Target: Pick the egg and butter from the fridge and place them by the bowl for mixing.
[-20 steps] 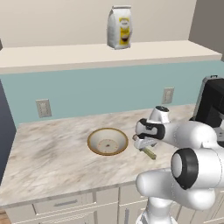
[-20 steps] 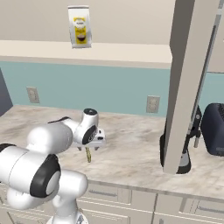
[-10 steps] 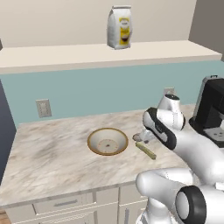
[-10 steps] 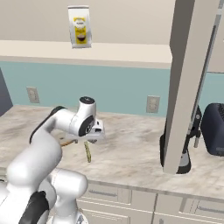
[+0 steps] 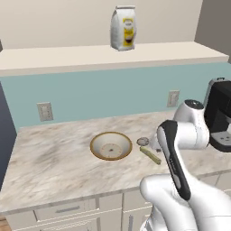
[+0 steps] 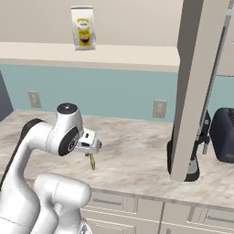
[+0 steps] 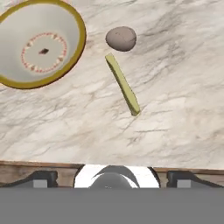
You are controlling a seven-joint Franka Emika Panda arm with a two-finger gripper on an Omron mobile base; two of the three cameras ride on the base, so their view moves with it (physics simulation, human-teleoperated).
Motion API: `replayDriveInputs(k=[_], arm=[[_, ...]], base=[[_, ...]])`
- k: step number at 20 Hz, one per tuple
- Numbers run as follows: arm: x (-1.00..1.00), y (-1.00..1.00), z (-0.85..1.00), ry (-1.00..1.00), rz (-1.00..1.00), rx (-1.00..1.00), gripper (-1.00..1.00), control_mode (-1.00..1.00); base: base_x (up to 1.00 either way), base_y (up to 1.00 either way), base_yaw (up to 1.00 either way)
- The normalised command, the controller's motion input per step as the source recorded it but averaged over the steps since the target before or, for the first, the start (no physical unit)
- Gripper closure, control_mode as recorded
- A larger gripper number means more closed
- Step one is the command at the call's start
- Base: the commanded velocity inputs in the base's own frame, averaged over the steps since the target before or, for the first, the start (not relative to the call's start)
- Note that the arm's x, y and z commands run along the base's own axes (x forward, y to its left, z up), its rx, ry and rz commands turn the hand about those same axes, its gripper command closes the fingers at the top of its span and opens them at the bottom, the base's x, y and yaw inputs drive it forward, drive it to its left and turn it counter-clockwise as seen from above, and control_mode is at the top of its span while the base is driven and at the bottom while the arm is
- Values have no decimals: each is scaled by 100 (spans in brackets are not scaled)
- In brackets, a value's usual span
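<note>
We see the end effector (image 7: 112,177) with its two dark fingertips (image 7: 41,178) spread wide at the bottom of the hand view, holding nothing and touching nothing. It hangs above the marble surface (image 7: 175,87), looking down on the task's things.

The butter (image 7: 123,84) lies flat on the surface as a thin pale yellow stick. The egg (image 7: 121,38) rests just beside one end of the butter, near it but apart. The bowl (image 7: 40,43), tan-rimmed and cream inside, stands close to both.

From the left base view, the bowl (image 5: 111,145) sits mid-surface, the egg (image 5: 143,141) just to its right, and the butter (image 5: 150,155) angling away from the egg toward the front edge of the surface (image 5: 54,162). The white arm partly covers the area right of them.

Around them: a dark coffee machine (image 5: 221,117) at the far right, a wall outlet (image 5: 44,111), and a yellow-labelled bag (image 5: 123,28) on the shelf (image 5: 58,58) above. In the right base view, a tall grey panel (image 6: 194,87) stands well to the right.
</note>
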Motion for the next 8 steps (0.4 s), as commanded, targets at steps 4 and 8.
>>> replayDriveInputs(k=[4, 8], arm=[[-70, 16, 90, -1, -21, -2, -100, -100], [-45, 22, 100, -6, -7, 0, -100, -100]], base=[[0, 0, 0], [0, 0, 0]])
